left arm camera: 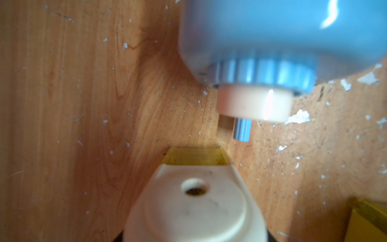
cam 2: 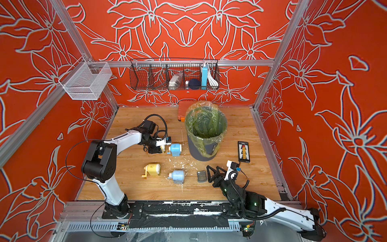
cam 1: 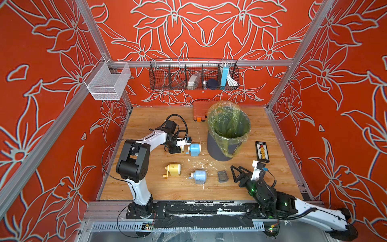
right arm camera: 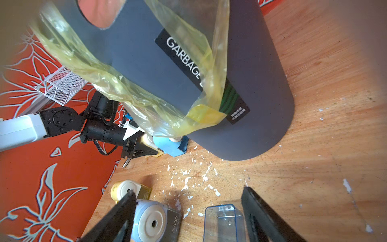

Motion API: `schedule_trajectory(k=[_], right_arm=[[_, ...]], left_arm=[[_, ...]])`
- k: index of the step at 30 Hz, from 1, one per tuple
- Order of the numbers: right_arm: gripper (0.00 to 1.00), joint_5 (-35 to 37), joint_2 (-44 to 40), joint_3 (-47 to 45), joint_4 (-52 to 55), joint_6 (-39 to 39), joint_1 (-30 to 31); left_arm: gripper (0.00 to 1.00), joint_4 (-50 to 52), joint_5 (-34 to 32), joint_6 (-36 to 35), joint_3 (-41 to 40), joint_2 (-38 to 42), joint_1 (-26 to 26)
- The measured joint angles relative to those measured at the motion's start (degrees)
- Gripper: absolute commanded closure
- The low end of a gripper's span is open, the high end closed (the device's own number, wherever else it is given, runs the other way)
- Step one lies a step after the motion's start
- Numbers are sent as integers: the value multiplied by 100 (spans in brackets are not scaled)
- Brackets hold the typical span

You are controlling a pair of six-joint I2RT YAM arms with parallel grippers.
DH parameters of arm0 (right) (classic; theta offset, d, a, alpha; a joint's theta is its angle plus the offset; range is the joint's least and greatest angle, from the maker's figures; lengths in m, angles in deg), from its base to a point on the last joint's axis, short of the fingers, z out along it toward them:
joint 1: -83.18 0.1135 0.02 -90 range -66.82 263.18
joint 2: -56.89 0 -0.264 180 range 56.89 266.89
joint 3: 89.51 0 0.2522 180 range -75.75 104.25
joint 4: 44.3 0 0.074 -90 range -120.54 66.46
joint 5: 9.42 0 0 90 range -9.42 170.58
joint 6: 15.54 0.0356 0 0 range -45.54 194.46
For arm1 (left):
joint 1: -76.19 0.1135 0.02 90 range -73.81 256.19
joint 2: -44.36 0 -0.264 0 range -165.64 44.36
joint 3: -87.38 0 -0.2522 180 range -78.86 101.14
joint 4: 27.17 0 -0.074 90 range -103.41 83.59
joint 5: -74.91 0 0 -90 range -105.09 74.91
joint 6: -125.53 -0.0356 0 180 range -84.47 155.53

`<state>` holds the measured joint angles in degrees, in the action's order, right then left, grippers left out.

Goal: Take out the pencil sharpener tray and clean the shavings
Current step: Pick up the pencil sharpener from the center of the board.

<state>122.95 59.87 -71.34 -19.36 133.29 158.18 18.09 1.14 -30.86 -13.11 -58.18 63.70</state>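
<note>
Left gripper (cam 1: 179, 149) is closing on a cream sharpener (left arm camera: 188, 205), just beside the blue sharpener (cam 1: 195, 149) left of the bin (cam 1: 215, 148). Right gripper (cam 1: 235, 167) has its jaws apart and holds nothing. It sits just right of the clear tray (cam 1: 222, 176), which lies on the table (cam 1: 146, 188). Shavings (cam 1: 201, 164) are scattered between bin and tray.

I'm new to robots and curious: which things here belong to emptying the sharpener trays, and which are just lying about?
Job: bright blue plastic sharpener; yellow plastic sharpener; pale blue sharpener; clear plastic tray; cream-and-yellow plastic piece in left gripper; whitish shavings; grey bin with green bag.
Lying about: orange plastic case; black card of coloured pieces; white mesh basket; black wire basket.
</note>
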Motion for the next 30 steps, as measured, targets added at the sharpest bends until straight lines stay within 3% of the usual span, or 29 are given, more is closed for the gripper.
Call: schedule_trajectory(k=[5, 15, 22, 27, 30], right_arm=[[19, -11, -90, 11, 35, -50, 0], [14, -765, 57, 205, 219, -1578, -46], [3, -1814, 1598, 2124, 984, -3073, -83], [3, -2769, 3097, 3696, 1064, -4138, -140], [3, -3381, 3598, 4026, 946, -4627, -168]], left_arm=[[100, -85, 11, 175, -125, 136, -15], [100, 391, 111, 695, -26, 1980, -9], [100, 1351, 461, 973, 457, 3491, -157], [100, 2474, 901, 990, 756, 4013, -885], [100, 3047, 1316, 992, 852, 4061, -1364]])
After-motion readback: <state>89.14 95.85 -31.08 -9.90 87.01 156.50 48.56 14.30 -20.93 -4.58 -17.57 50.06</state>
